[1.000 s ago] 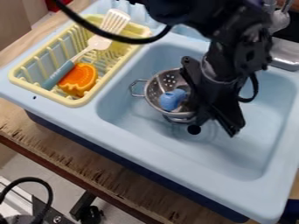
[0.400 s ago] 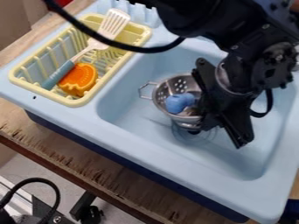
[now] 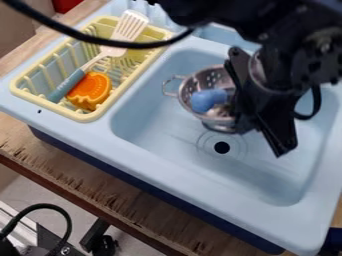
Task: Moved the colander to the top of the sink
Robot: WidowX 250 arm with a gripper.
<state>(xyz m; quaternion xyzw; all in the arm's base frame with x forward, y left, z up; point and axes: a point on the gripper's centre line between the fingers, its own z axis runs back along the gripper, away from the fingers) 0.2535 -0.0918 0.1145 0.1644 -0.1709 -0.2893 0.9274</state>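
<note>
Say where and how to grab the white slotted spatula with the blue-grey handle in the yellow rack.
Probably its narrow white shaft, from above, gripping across its length: slim, straight, lying diagonally. The orange scalloped toy crowds one side of the handle.

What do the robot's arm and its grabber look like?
The arm is black, with chunky, rounded sections and small round bolts. A thick black cable arcs out from it, and a shorter black loop hangs near the wrist. The gripper is black too, with a long, straight bar across it.
</note>
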